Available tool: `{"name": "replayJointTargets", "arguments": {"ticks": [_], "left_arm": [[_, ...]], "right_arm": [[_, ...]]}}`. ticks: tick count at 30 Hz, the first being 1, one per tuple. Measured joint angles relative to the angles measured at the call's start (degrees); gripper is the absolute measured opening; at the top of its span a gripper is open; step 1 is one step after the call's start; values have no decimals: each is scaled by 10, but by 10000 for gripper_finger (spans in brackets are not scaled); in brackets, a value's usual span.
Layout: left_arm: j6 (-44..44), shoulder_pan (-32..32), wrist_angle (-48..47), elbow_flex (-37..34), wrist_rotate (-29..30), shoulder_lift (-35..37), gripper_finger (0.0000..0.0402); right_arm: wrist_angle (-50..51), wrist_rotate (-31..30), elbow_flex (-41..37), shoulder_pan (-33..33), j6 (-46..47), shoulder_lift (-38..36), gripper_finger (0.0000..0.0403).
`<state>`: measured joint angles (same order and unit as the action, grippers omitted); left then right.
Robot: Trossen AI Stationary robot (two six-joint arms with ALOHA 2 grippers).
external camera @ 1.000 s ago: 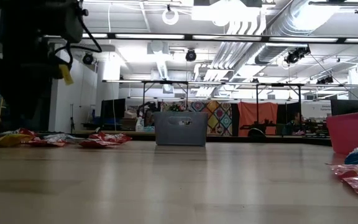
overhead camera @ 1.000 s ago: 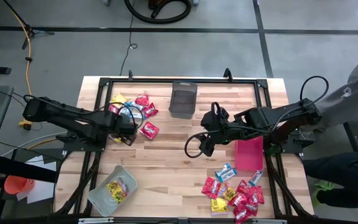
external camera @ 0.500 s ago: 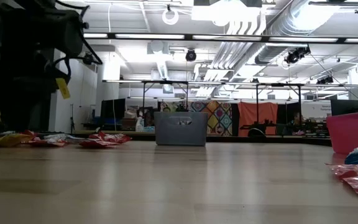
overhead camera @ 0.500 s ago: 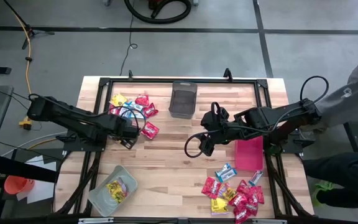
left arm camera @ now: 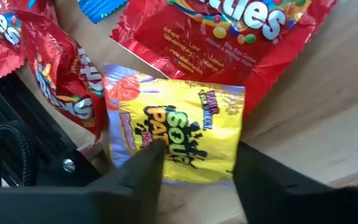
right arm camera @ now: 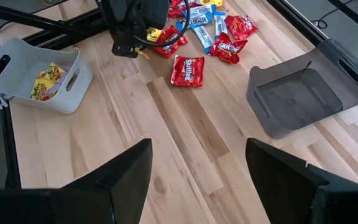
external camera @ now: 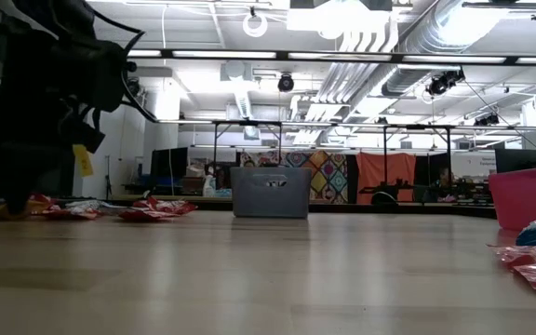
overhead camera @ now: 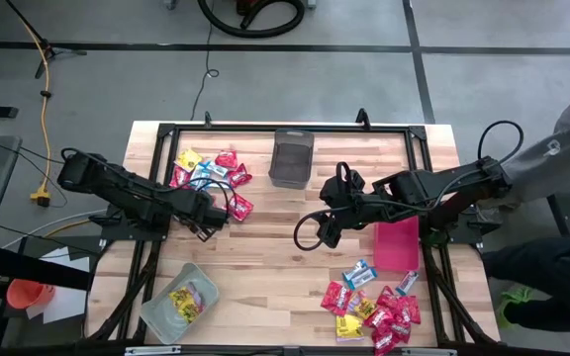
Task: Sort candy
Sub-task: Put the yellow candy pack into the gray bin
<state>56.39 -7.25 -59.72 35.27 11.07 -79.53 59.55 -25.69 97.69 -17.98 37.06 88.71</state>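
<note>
The left gripper [left arm camera: 194, 171] is down at the candy pile [overhead camera: 209, 173] near the desk's [overhead camera: 265, 267] far left corner, fingers [left arm camera: 143, 174] apart and straddling a yellow packet [left arm camera: 176, 134], apparently touching its edges. The right gripper [right arm camera: 197, 171] hovers open over the desk's middle.

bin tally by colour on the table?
Light grey bin: 1
Dark grey bin: 1
Red bin: 1
Total: 3
</note>
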Motion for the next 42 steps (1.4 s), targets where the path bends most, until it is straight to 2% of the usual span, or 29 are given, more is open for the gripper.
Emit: {"name": "replayJointTargets", "arguments": {"ticks": [3, 5, 10, 14, 18, 22, 25, 28, 31, 36, 42], "left_arm": [[-12, 0, -3, 0, 0, 8, 51], [-20, 0, -3, 0, -1, 19, 14], [-38, 0, -57, 33, -6, 84, 3], [-82, 0, -95, 103, -5, 164, 2], [-143, -3, -89, 186, -4, 228, 1], [-236, -21, 7, 238, 3, 265, 1], [-321, -44, 153, 238, 2, 282, 0], [-364, -63, 303, 226, 0, 283, 0], [-387, -80, 392, 221, 0, 268, 0], [-407, -103, 461, 221, -5, 251, 0], [-412, -117, 498, 221, -16, 234, 0]], "right_arm": [[0, -7, 0, 0, 0, 0, 255], [0, -8, 0, 0, 0, 0, 255], [-1, -8, 0, 0, 0, 0, 255], [-7, -8, 0, 0, 0, 0, 255], [-17, -6, 0, 0, -15, 0, 255], [-36, -6, 0, 0, -36, 0, 255], [-72, -2, 0, 0, -58, 0, 255], [-123, 6, 0, 0, -94, 2, 255], [-182, 22, 0, 1, -138, 9, 255], [-271, 49, 0, 7, -184, 22, 255], [-311, 62, 0, 31, -192, 42, 255]]}}
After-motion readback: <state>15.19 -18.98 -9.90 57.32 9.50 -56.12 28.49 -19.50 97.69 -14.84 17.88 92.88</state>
